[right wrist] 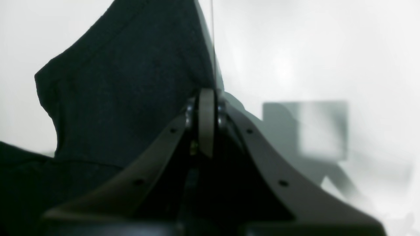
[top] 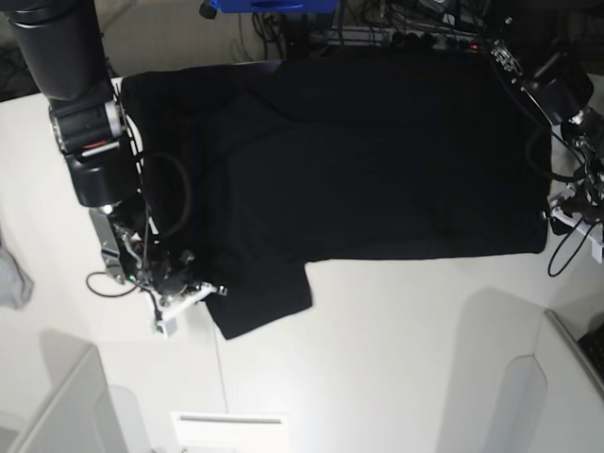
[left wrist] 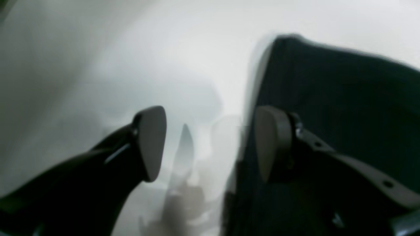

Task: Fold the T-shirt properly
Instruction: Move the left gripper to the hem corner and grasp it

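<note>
The black T-shirt lies spread out, plain side up, across the far half of the white table. One sleeve points toward the front left. My right gripper is at that sleeve's left edge. In the right wrist view its pads are pressed together where the sleeve's edge meets them. My left gripper is at the shirt's right edge. In the left wrist view it is open, with one finger over the black cloth and the other over bare table.
A small grey cloth lies at the table's left edge. Cables and a blue object sit beyond the far edge. A white slotted panel is at the front, and a raised grey edge is at the front right.
</note>
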Motion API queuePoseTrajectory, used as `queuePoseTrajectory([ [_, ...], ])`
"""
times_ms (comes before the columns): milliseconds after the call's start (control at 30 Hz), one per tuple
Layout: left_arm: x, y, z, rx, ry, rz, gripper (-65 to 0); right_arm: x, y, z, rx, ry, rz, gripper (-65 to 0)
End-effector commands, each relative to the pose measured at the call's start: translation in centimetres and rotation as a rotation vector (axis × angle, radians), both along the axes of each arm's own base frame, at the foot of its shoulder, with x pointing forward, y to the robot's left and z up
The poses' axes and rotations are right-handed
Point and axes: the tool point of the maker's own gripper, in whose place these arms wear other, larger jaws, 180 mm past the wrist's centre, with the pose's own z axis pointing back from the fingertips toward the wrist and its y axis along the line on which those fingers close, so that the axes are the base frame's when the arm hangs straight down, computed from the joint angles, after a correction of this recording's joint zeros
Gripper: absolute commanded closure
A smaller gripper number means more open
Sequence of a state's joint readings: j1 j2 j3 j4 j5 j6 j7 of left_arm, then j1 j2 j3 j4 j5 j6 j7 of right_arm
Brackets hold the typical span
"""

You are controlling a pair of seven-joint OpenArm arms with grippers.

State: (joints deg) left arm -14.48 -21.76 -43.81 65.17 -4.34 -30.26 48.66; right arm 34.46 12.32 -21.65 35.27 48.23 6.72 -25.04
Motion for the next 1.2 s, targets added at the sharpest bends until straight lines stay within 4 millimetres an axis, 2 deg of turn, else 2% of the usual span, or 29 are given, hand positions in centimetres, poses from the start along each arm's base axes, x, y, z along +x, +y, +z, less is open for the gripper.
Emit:
queuePoseTrajectory([
  [0,1.6,1.0,2.2,0.027,-0.059,0.0,-41.5,1.5,-0.3,1.8,-0.002,-0.042,0.0,0.0],
  [133,3.6,0.9,2.5,0.014,-0.121,-0.003,-41.5,1.5,-0.3,1.8,-0.001,-0.042,-0.001,0.0],
  [200,4.8,-0.1,1.7,-0.005,-0.117,-0.038,-41.6,1.5,-0.3,1.8,-0.001,-0.042,-0.001,0.0],
  [400,6.8,-1.3,0.2,-0.061,-0.143,-0.059,-41.3,1.5,-0.3,1.8,-0.001,-0.042,-0.001,0.0],
  [500,6.6,-1.5,-0.7,-0.079,-0.135,-0.05,-41.3,1.4,-0.3,1.7,-0.001,-0.04,-0.001,0.0],
  [667,6.7,-1.0,-0.9,-0.077,-0.133,0.006,-41.3,1.4,-0.3,1.7,-0.001,-0.04,-0.001,0.0],
  [800,6.3,-1.3,-2.3,-0.105,-0.117,0.014,-41.3,1.4,-0.3,1.7,-0.001,-0.04,-0.001,0.0],
  [933,6.3,-2.8,-4.1,-0.117,-0.085,-0.027,-41.0,1.3,-0.3,1.6,-0.001,-0.037,-0.001,0.0],
  [1000,6.3,-3.3,-4.4,-0.11,-0.074,-0.047,-40.6,1.3,-0.3,1.6,-0.001,-0.037,-0.001,0.0],
  [1067,6.3,-3.4,-4.5,-0.111,-0.072,-0.049,-36.0,1.3,-0.5,1.6,-0.004,-0.037,-0.002,0.0],
  [1167,6.3,-3.4,-4.5,-0.112,-0.071,-0.049,-19.1,1.3,-0.7,1.6,-0.006,-0.037,-0.004,0.0],
])
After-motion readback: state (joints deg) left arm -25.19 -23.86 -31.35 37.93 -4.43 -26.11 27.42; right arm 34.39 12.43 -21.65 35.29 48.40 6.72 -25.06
